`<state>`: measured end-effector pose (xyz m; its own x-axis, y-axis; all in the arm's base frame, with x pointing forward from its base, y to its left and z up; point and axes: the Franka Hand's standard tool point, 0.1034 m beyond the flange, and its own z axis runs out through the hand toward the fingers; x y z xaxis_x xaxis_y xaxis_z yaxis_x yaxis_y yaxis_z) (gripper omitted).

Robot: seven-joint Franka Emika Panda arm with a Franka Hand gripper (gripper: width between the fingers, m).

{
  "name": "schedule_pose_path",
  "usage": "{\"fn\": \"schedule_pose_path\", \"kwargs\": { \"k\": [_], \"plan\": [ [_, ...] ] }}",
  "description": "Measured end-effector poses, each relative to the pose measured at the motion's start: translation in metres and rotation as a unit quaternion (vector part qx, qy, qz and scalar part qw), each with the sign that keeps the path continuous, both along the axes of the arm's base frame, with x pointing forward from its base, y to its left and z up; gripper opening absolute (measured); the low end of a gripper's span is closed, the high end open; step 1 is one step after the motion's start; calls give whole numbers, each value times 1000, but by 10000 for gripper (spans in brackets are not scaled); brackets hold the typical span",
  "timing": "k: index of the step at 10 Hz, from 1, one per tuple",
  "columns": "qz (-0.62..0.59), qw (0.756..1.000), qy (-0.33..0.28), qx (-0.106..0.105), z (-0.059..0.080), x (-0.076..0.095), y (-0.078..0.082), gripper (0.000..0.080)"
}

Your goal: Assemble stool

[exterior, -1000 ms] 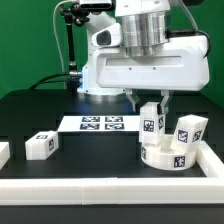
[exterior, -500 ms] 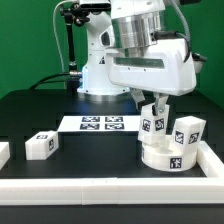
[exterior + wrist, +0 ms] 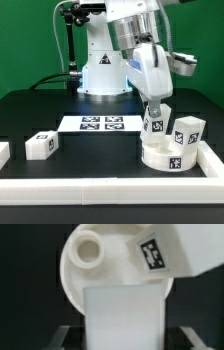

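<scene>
The stool's round white seat [image 3: 166,155] lies near the exterior view's right, close to the rail corner. One white tagged leg [image 3: 153,124] stands upright on the seat, and my gripper [image 3: 153,106] is shut on it from above. A second leg [image 3: 188,130] stands at the seat's far right side. In the wrist view the held leg [image 3: 122,308] fills the middle between my fingers [image 3: 66,336], over the seat [image 3: 82,283] with its round hole [image 3: 88,251]. The other leg [image 3: 165,252] shows beside it.
One loose white leg lies on the black table at the exterior view's left. The marker board [image 3: 98,124] lies behind. White rails [image 3: 100,190] border the front and right. The arm's base [image 3: 105,75] stands behind.
The hand has turned about its upright axis, its wide body swinging round to a narrow side-on view. The gripped leg stays upright on the seat at the same spot.
</scene>
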<state>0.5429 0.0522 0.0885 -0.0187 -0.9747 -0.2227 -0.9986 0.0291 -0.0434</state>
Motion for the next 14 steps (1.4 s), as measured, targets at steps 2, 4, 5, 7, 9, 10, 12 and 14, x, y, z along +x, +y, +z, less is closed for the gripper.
{"fn": "schedule_pose_path", "kwargs": {
  "k": [2, 4, 5, 7, 9, 10, 12, 14],
  "plan": [
    [-60, 998, 7, 8, 0, 2, 0, 337],
    [-115, 993, 17, 16, 0, 2, -1, 337],
    [-142, 989, 23, 17, 0, 2, -1, 337],
    [-194, 980, 33, 20, 0, 3, 0, 337],
    [-243, 969, 45, 23, 0, 3, 1, 337],
    [-262, 964, 49, 24, 0, 3, 2, 337],
    [-312, 948, 59, 28, 0, 4, 2, 337],
    [-343, 936, 66, 32, 1, 4, 2, 337]
  ]
}}
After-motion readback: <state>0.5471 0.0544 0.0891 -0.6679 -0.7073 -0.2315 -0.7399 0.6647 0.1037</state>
